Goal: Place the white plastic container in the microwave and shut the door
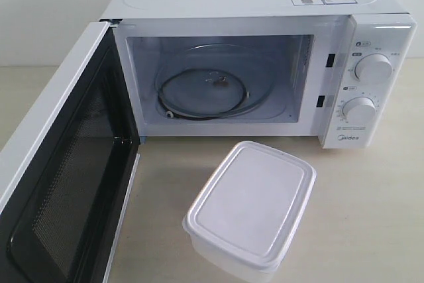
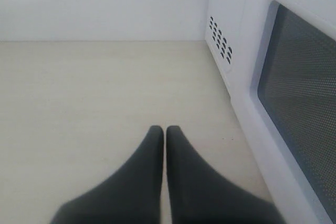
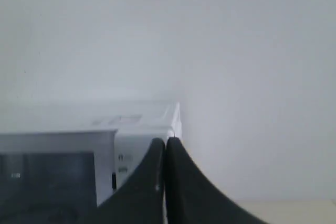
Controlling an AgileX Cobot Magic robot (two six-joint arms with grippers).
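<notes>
The white plastic container (image 1: 250,208) rests lidded on the table in front of the microwave (image 1: 265,4), near the front edge. The door (image 1: 63,164) hangs wide open on the left, dark mesh window facing inward. Inside the cavity lies the glass turntable (image 1: 209,87), with nothing on it. Neither gripper shows in the exterior view. My left gripper (image 2: 165,129) is shut and empty above bare table, with the door's outer face (image 2: 299,98) beside it. My right gripper (image 3: 166,141) is shut and empty, held high and looking at the microwave's top corner (image 3: 147,124) from a distance.
Two round dials (image 1: 373,69) sit on the microwave's right panel. Vent holes (image 2: 220,38) mark the microwave's side wall. A pale wall stands behind. The light wooden table (image 1: 371,217) stretches to the right of the container and left of the door.
</notes>
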